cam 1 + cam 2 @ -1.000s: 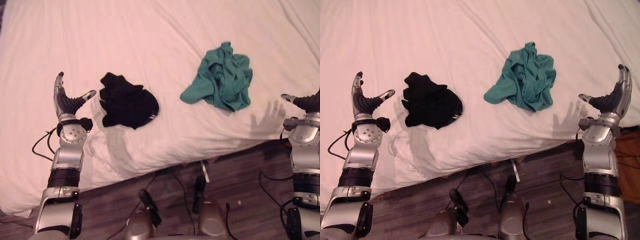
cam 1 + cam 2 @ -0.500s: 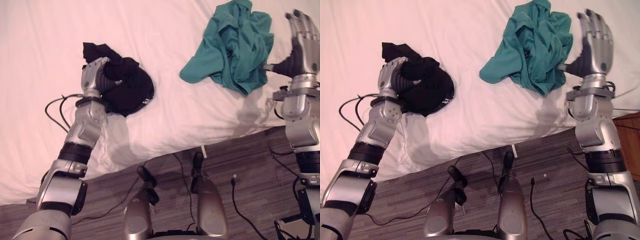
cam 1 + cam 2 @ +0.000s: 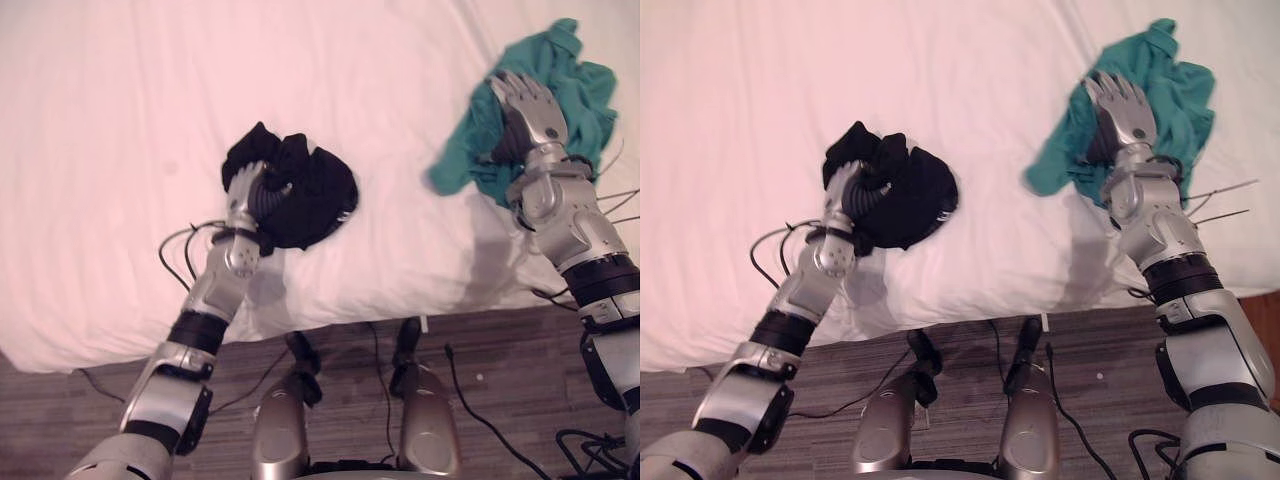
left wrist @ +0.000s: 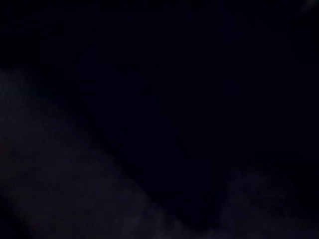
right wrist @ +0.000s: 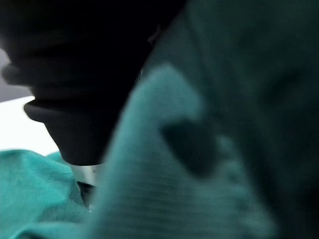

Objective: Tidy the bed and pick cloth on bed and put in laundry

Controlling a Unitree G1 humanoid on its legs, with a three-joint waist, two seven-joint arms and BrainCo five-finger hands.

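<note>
While your left hand [image 3: 250,190] clamps the black cloth [image 3: 315,190], your right hand [image 3: 528,110] lies flat, fingers apart, on the green cloth [image 3: 585,85]; lifting now would likely leave it.

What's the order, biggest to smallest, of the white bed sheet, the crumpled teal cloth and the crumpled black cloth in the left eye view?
1. white bed sheet, by far the largest
2. crumpled teal cloth, partly covered by the right robot hand
3. crumpled black cloth, somewhat smaller
</note>
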